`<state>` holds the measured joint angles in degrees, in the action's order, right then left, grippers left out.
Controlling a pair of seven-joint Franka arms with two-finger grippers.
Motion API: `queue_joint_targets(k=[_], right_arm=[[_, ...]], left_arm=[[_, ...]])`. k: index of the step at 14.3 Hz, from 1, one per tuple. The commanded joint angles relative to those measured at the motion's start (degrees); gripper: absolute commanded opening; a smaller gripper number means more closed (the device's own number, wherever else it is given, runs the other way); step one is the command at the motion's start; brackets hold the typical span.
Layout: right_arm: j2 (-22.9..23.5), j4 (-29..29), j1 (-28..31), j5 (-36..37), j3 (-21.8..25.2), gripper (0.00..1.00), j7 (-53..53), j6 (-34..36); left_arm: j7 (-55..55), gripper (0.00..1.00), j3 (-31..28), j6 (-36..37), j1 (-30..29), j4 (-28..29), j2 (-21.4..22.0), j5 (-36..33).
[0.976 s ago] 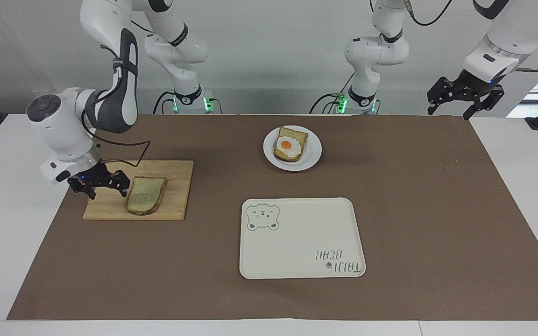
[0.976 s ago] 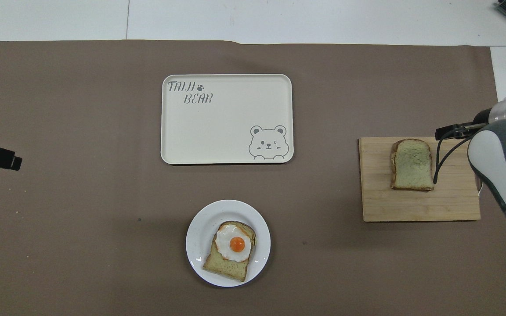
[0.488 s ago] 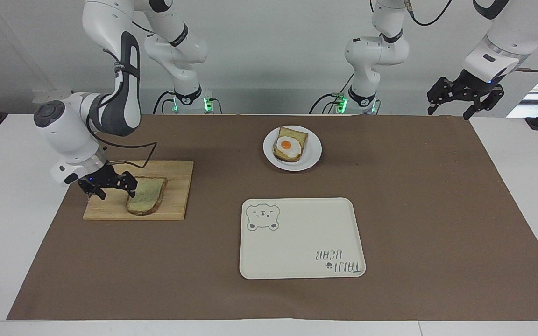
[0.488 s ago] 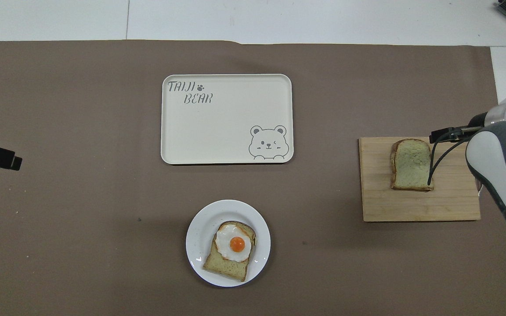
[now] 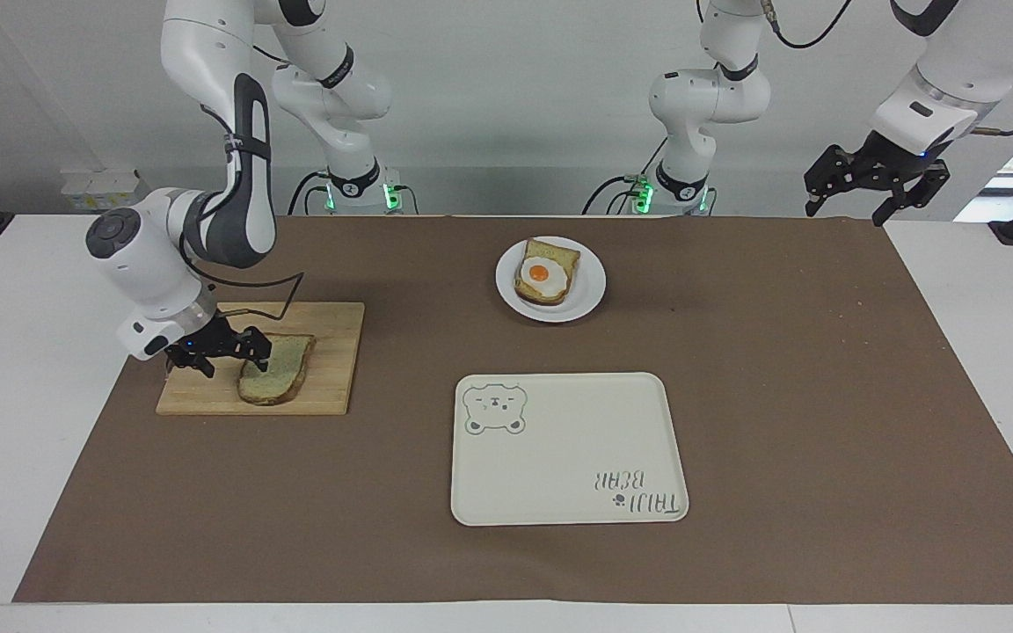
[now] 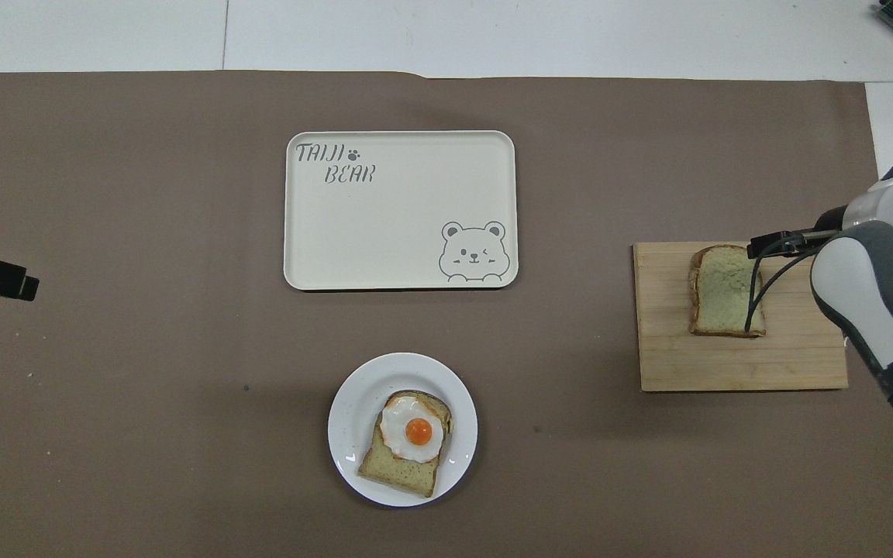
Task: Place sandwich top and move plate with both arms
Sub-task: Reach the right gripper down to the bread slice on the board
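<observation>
Shifted since the earlier frames: right gripper (image 5: 223, 350), now in over the board's edge and low at the crust of the top slice (image 5: 276, 379), fingers spread wide with nothing between them; whether a fingertip already touches the crust cannot be told; slice itself unmoved, flat on the board (image 5: 331, 369) at the right arm's end of the table, well apart from the plate (image 5: 584, 294); plate near the robots at mid-table, carrying the egg slice (image 5: 545, 272), with the tray (image 5: 559, 457) farther from the robots than the plate and bare; left gripper (image 5: 876, 183) waiting, raised over the cloth's side edge at the left arm's end, also spread wide and holding nothing. Step in hand, by judgement: reaching to pick up the top slice, first of the task, nothing yet placed. Next move calls for straddling the slice's edge, closing gently so as not to crush soft bread, lifting clear of the board, carrying across to the plate and squaring over the egg; afterwards, both arms needed on the plate's rim.
</observation>
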<state>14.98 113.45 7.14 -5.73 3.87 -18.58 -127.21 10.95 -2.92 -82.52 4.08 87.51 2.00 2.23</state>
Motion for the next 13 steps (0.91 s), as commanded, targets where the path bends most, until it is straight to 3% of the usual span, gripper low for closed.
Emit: queue_joint_targets(k=[1, 7, 8, 10, 13], right_arm=[[0.05, 2.56, 0.68, -2.09, -0.35, 1.00, -2.42, -2.59], [0.84, 2.92, 1.03, -3.67, -0.26, 1.00, -2.42, -2.95], [0.84, 2.92, 1.12, -3.76, -0.26, 0.90, -2.51, -2.95], [0.76, 3.01, 1.21, -3.94, -0.26, 0.47, -2.42, -2.52], [0.67, 3.18, 1.39, -6.56, -0.26, 0.00, -1.99, -2.43]], left_arm=[[-0.58, 1.00, 0.02, -1.42, -0.04, 1.96, 1.43, -0.65], [-0.58, 1.00, 0.02, -1.42, -0.04, 1.96, 1.43, -0.65], [-0.58, 1.00, 0.02, -1.42, -0.04, 1.96, 1.43, -0.65], [-0.58, 1.00, 0.02, -1.33, -0.04, 1.96, 1.43, -0.65], [-0.58, 1.00, 0.02, -1.42, -0.04, 1.96, 1.43, -0.65]])
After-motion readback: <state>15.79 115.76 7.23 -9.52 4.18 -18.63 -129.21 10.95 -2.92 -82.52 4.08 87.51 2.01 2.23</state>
